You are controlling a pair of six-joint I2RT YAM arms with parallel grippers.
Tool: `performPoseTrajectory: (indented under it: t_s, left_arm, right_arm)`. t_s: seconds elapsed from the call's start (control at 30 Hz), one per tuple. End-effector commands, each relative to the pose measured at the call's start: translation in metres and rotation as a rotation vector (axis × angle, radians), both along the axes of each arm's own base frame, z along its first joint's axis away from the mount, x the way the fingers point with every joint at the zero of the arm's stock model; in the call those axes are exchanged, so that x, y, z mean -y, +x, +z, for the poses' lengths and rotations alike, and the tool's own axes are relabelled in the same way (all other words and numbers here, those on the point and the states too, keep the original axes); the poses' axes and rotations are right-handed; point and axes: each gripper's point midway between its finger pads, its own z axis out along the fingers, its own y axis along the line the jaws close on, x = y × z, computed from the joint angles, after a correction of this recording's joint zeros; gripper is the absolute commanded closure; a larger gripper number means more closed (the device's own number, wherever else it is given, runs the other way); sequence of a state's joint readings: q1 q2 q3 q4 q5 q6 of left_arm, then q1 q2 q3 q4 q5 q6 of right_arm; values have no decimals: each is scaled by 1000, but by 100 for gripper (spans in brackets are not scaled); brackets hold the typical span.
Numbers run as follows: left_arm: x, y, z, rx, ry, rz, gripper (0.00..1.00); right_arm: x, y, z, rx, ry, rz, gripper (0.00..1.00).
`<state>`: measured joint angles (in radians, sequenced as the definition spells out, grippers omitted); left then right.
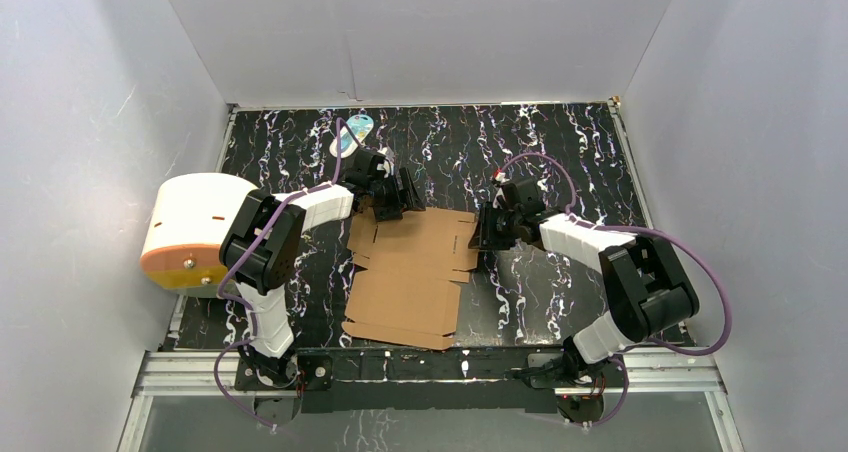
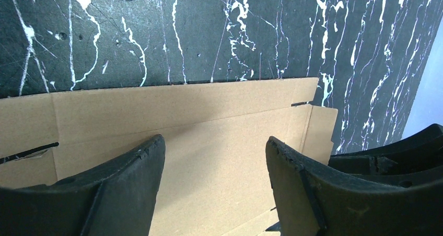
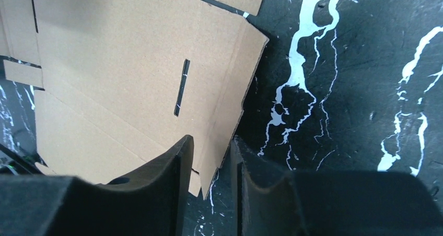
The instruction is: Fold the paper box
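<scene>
Over the flat paper box (image 1: 410, 272), left gripper (image 2: 214, 147) hangs fingers spread; right gripper (image 3: 211, 142), fingers nearly together, flanks its side edge, likely to lift it, grip unconfirmed.

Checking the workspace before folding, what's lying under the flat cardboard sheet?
Only the black marbled tabletop shows around the paper box. The sheet covers whatever is directly beneath it, so that part cannot be seen.
</scene>
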<state>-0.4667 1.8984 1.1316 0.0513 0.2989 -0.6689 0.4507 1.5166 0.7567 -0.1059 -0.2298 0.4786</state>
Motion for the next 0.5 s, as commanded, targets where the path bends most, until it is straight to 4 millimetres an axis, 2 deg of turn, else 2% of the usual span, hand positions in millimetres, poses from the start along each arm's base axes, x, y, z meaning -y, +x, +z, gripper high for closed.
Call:
performPoseTrajectory:
  t_s: [0.0,0.13,0.23,0.37,0.47]
  left_arm:
    - [-7,-37,-24,-138,54,-20,31]
    - [-8,-38,-24,-137,52,-20,31]
    - [-7,-38,-23,-137,50,-20,31]
    - [-7,-39,-23,-143,47,-16,31]
    - [-7,-39,-23,-143,44,-14,31]
  right_arm:
    - [-13,4,12,22,54,20,65]
    - [-18,8,21,37,55,33,80]
    - [-24,13,31,52,51,46,84]
    - [-33,19,43,59,38,49,85]
    - [-42,21,49,51,19,58,79]
